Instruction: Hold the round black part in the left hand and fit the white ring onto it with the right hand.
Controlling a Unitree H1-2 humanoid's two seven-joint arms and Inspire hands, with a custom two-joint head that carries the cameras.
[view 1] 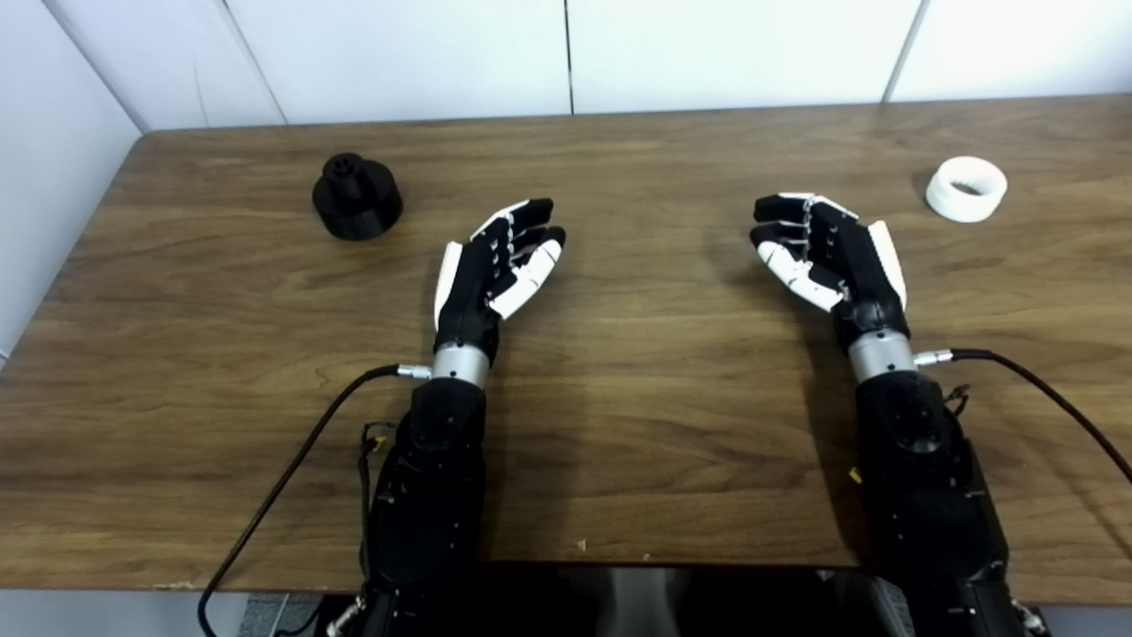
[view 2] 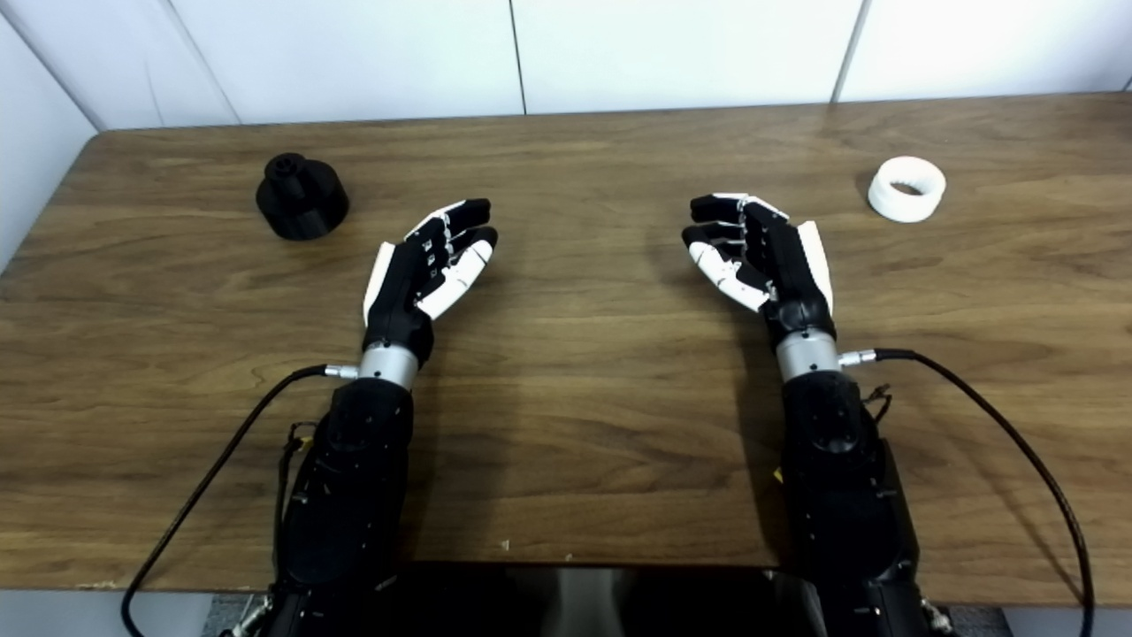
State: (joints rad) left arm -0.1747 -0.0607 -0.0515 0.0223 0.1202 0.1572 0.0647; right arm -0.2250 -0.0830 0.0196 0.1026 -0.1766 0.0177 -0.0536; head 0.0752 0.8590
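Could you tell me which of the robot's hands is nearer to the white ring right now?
The right hand is nearer: the white ring lies just beyond it, to its outer side. The left hand is much farther away.

A table point(view 1: 619, 425) carries everything. The round part point(view 1: 356, 196) sits near its far left corner, the ring point(view 1: 967, 188) near its far right corner, well apart from each other. Between them, toward the middle, the left hand point(view 1: 495, 265) and right hand point(view 1: 831, 252) hover side by side, palms facing inward, touching neither piece. Both arms enter over the near edge.
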